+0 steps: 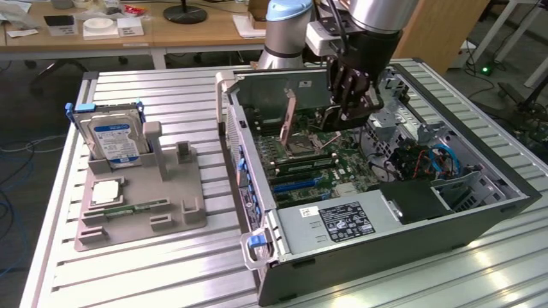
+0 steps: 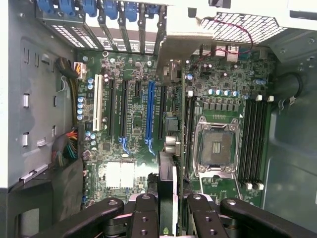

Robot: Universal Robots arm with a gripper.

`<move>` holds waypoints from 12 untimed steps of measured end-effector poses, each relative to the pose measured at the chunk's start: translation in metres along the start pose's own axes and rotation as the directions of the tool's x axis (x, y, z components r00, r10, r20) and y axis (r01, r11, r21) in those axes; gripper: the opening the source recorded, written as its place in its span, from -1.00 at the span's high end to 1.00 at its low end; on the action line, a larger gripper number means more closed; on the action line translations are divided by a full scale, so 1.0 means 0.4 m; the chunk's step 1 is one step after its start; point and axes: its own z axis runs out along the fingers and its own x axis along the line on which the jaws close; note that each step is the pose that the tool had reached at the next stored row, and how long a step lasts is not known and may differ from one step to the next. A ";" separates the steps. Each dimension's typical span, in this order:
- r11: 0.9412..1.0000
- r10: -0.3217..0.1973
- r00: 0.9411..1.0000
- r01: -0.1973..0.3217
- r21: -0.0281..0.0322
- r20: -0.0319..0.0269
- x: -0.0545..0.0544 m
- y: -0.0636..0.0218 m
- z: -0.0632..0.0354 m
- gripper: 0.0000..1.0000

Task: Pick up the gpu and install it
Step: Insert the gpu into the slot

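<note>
Judged as the install step: pick-up done, seating not yet. Gripping gpu (image 2: 167,184) edge-on in gripper (image 2: 166,210), clamped shut on the card. Hovering inside open case (image 1: 505,199), toward 12 o'clock of motherboard (image 2: 133,144) in the exterior view, apart from the board. Passing close by blue slot (image 2: 149,111) and black slot (image 2: 161,111); unable to tell which lines up. Calls, by judgement, for squaring card edge over one slot, then pressing straight in. Noted at 9 o'clock of case: hard drive (image 1: 115,138).

A slatted metal table (image 1: 154,263) carries a grey parts tray (image 1: 141,221) and an open computer case (image 1: 479,212).
</note>
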 end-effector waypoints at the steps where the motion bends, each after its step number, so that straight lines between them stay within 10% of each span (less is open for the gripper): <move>1: 1.000 0.000 1.000 0.000 0.001 0.000 0.000 0.001 0.001 0.46; 12: 1.000 0.002 1.000 -0.002 0.009 -0.002 0.002 0.002 0.014 0.46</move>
